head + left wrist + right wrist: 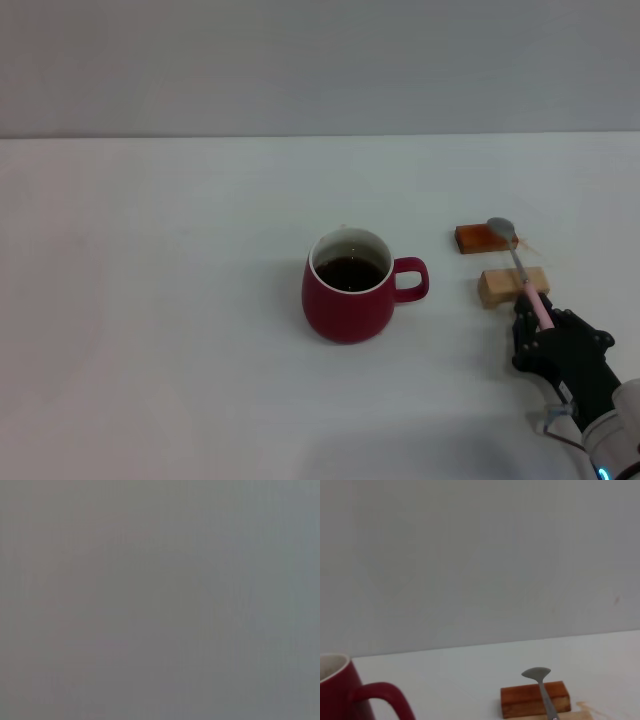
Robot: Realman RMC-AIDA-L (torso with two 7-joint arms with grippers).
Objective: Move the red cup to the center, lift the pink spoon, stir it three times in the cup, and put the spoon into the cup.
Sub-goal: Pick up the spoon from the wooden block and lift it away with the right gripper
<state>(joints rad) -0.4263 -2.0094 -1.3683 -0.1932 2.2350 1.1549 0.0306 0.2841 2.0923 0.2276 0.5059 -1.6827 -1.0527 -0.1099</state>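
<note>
Right arm enters at the lower right corner of the head view, forearm angled up and inward, black right claw (pixel 537 318) low over the white worktop (pixel 180 330). Left arm not seen in the head view; left wrist view shows only flat grey.

Red cup (pixel 347 286) stands upright near the middle of the worktop, loop handle toward the robot's right. White inside, dark liquid filling the lower part. Right wrist view catches only its rim and handle at the frame edge (pixel 350 692).

Pink spoon (pixel 522 268) lies bridged across two small blocks to the right of the cup: grey bowl resting on the orange-brown block (pixel 480 239), neck crossing the tan block (pixel 510 287), pale pink handle running down into the right claw. Right wrist view shows the bowl (pixel 536 673) sitting on top of the orange-brown block (pixel 532 698).

Right claw's fingers (pixel 522 322) sit on either side of the handle end, touching it. They are clenched on it. Spoon well apart from the cup.
</note>
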